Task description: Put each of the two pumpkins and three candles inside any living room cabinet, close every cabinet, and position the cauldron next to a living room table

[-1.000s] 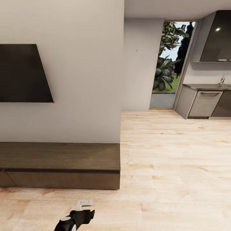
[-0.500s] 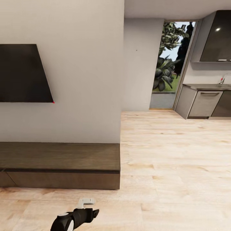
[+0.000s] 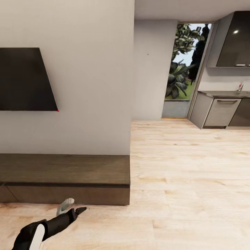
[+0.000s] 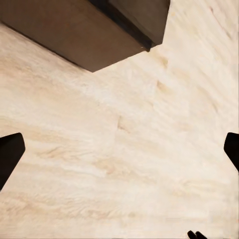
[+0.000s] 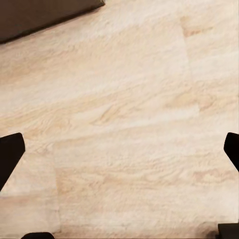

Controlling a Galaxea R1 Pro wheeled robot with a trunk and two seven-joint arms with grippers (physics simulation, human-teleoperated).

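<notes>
The cabinet [image 3: 66,173] is a long, low dark brown unit against the white wall, and its fronts look closed. My left gripper [image 3: 73,207] reaches over the floor just short of the cabinet's front, near its right end. In the left wrist view the left gripper [image 4: 119,154] is open, with bare floor between its fingertips and the cabinet's corner [image 4: 84,30] ahead. My right gripper [image 5: 119,154] is open over the wood floor, with an edge of the cabinet [image 5: 40,15] beyond it. The pumpkins, candles, cauldron and table are out of view.
A black TV [image 3: 24,80] hangs on the wall above the cabinet. To the right, light wood floor [image 3: 187,166] runs back to a glass door [image 3: 184,69] with plants outside. Grey kitchen cupboards [image 3: 222,111] stand at the far right.
My left arm has swung left and forward, bringing its gripper closer to the cabinet's front. The head view has not shifted.
</notes>
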